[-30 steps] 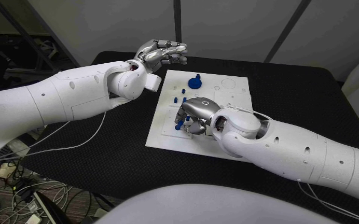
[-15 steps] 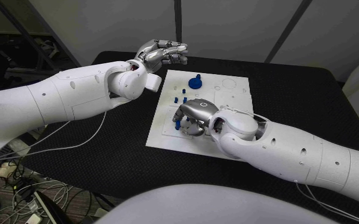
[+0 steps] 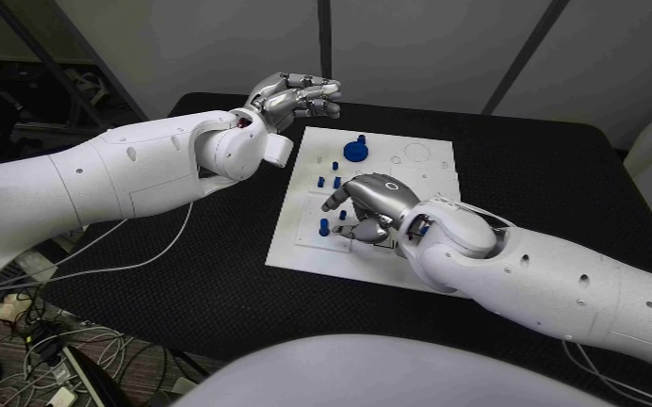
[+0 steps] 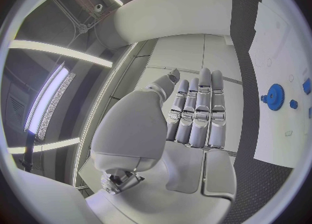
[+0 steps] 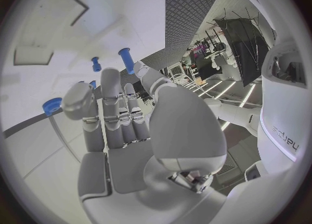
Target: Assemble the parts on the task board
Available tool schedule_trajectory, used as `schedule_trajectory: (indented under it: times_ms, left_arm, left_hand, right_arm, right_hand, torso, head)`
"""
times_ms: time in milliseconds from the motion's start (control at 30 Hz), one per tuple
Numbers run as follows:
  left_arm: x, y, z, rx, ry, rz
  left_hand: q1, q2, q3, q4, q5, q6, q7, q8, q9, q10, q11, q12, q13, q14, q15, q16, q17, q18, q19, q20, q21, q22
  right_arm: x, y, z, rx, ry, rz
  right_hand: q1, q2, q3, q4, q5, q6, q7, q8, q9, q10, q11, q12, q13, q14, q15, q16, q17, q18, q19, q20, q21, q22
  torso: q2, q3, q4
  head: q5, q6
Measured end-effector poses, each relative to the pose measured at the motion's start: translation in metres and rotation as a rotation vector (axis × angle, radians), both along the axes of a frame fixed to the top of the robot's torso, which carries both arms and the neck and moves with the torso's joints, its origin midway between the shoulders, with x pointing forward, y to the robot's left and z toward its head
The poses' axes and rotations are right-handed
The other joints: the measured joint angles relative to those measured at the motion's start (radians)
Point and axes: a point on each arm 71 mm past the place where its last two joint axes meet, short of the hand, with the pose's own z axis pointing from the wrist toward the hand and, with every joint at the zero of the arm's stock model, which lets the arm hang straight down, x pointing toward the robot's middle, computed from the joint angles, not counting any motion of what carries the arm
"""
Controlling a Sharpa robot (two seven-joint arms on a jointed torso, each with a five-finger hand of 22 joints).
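The white task board (image 3: 408,176) lies mid-table. A blue gear (image 3: 354,152) with a blue peg (image 3: 360,138) beside it sits at the board's far side, and two small blue pegs (image 3: 329,182) stand near its left edge. Another blue peg (image 3: 323,228) stands free at the near left. My right hand (image 3: 365,204) hovers just right of that peg, fingers spread, holding nothing. The right wrist view shows its fingers (image 5: 120,115) straight above the board (image 5: 52,26), with blue pegs (image 5: 125,58) beyond. My left hand (image 3: 292,96) is raised beyond the board's far-left corner, empty, fingers (image 4: 198,109) straight.
The black table (image 3: 544,171) surrounds the board, with bare mat to the right and the near left. The board's right half carries round recesses (image 3: 415,153). In the left wrist view the blue gear (image 4: 275,96) shows on the board (image 4: 276,42).
My right hand has let go of the blue peg at the board's near left and drawn back to the right; the peg stays standing. The left hand has not moved.
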Motion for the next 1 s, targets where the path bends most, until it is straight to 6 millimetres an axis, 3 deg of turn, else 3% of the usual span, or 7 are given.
schedule_trajectory:
  times_ms: [200, 267, 333, 467, 567, 667, 1000]
  left_arm:
    - [0.0, 0.007, 0.0, 0.007, 0.004, 0.011]
    - [-0.001, 0.008, 0.0, 0.007, 0.004, 0.012]
    - [-0.001, 0.008, 0.0, 0.008, 0.004, 0.012]
    - [-0.001, 0.01, 0.0, 0.009, 0.004, 0.014]
    - [-0.001, 0.01, -0.001, 0.008, 0.004, 0.015]
    - [-0.001, 0.01, -0.001, 0.008, 0.005, 0.015]
    - [-0.002, 0.009, -0.001, 0.005, 0.006, 0.013]
  left_hand:
    - [0.0, 0.0, 0.0, 0.0, 0.0, 0.0, 0.0, 0.0, 0.0, 0.0, 0.0, 0.0, 0.0, 0.0, 0.0, 0.0, 0.0, 0.0, 0.0, 0.0, 0.0, 0.0]
    - [0.0, 0.0, -0.003, 0.003, 0.0, 0.0, 0.0, 0.0, 0.0, 0.0, 0.0, 0.0, 0.0, 0.004, 0.004, 0.0, 0.0, 0.0, 0.0, 0.0, 0.0, -0.001]
    - [0.0, 0.0, -0.003, 0.003, 0.0, 0.0, 0.0, 0.0, 0.0, 0.0, 0.0, 0.0, 0.0, 0.004, 0.004, 0.0, 0.0, 0.0, 0.0, 0.0, 0.0, -0.002]
    - [0.0, 0.0, -0.003, 0.003, 0.0, 0.0, 0.0, 0.0, 0.0, 0.0, 0.0, 0.0, 0.0, 0.004, 0.004, -0.006, 0.0, 0.0, 0.0, 0.0, -0.004, -0.004]
    - [0.0, 0.0, -0.003, 0.003, 0.0, 0.0, 0.0, 0.0, 0.0, 0.0, 0.0, 0.0, 0.0, 0.004, 0.004, -0.006, 0.0, 0.0, 0.0, 0.0, -0.004, -0.004]
    - [0.0, 0.0, -0.003, 0.003, 0.0, 0.0, 0.0, 0.0, 0.0, 0.0, 0.0, 0.0, 0.0, 0.004, 0.004, -0.006, 0.0, 0.0, 0.0, 0.0, -0.004, -0.005]
    - [0.0, 0.0, -0.003, 0.003, 0.0, 0.0, 0.0, 0.0, 0.0, 0.0, 0.0, 0.0, 0.0, 0.004, 0.004, -0.006, 0.0, 0.0, 0.0, 0.0, -0.004, -0.005]
  right_arm:
    - [-0.001, -0.054, 0.012, 0.088, 0.031, -0.094]
    - [0.002, -0.075, 0.018, 0.111, 0.053, -0.148]
    - [0.003, -0.093, 0.023, 0.122, 0.079, -0.195]
    - [0.006, -0.133, 0.026, 0.112, 0.144, -0.333]
    - [0.008, -0.162, 0.024, 0.081, 0.193, -0.451]
    - [0.006, -0.18, 0.023, 0.049, 0.227, -0.544]
    - [-0.007, -0.182, 0.012, -0.048, 0.275, -0.659]
  right_hand:
    - [-0.007, -0.003, -0.04, 0.036, 0.0, 0.027, 0.007, 0.011, 0.006, 0.086, -0.015, 0.055, 0.017, 0.028, -0.011, 0.053, 0.064, 0.0, 0.031, -0.006, 0.065, 0.037]
    - [-0.047, -0.001, -0.05, 0.068, 0.0, 0.065, -0.015, 0.027, 0.016, 0.202, -0.043, 0.118, 0.046, 0.067, -0.029, 0.146, 0.187, -0.002, 0.07, -0.018, 0.168, 0.053]
    - [-0.075, -0.01, -0.066, 0.092, 0.0, 0.111, -0.05, 0.051, 0.036, 0.318, -0.08, 0.196, 0.092, 0.09, -0.058, 0.235, 0.298, -0.037, 0.088, -0.043, 0.283, 0.055]
    - [-0.144, -0.021, -0.109, 0.162, 0.0, 0.156, -0.085, 0.079, 0.09, 0.406, -0.12, 0.412, 0.294, 0.092, -0.088, 0.346, 0.436, -0.056, 0.088, -0.081, 0.43, 0.055]
    - [-0.145, -0.026, -0.145, 0.221, 0.003, 0.144, -0.096, 0.088, 0.172, 0.368, -0.123, 0.722, 0.638, 0.091, -0.102, 0.409, 0.51, -0.071, 0.089, -0.09, 0.484, 0.055]
    - [-0.145, -0.026, -0.172, 0.267, 0.003, 0.128, -0.089, 0.09, 0.236, 0.352, -0.123, 0.902, 0.844, 0.091, -0.102, 0.447, 0.561, -0.071, 0.089, -0.09, 0.514, 0.055]
    - [-0.138, -0.033, -0.238, 0.338, 0.003, 0.101, -0.088, 0.09, 0.337, 0.352, -0.123, 1.029, 1.009, 0.091, -0.102, 0.483, 0.618, -0.087, 0.089, -0.09, 0.532, 0.055]
  torso:
    - [-0.002, -0.0008, -0.004]
    - [-0.004, -0.0014, -0.0057]
    - [-0.005, -0.0023, -0.0079]
    - [-0.008, -0.0041, -0.0136]
    - [-0.009, -0.0053, -0.0181]
    - [-0.011, -0.0058, -0.0219]
    - [-0.014, -0.0081, -0.0271]
  head:
    - [-0.013, 0.0]
    - [-0.022, 0.0]
    - [-0.036, 0.0]
    - [-0.068, 0.0]
    - [-0.091, 0.0]
    - [-0.107, 0.0]
    - [-0.131, 0.0]
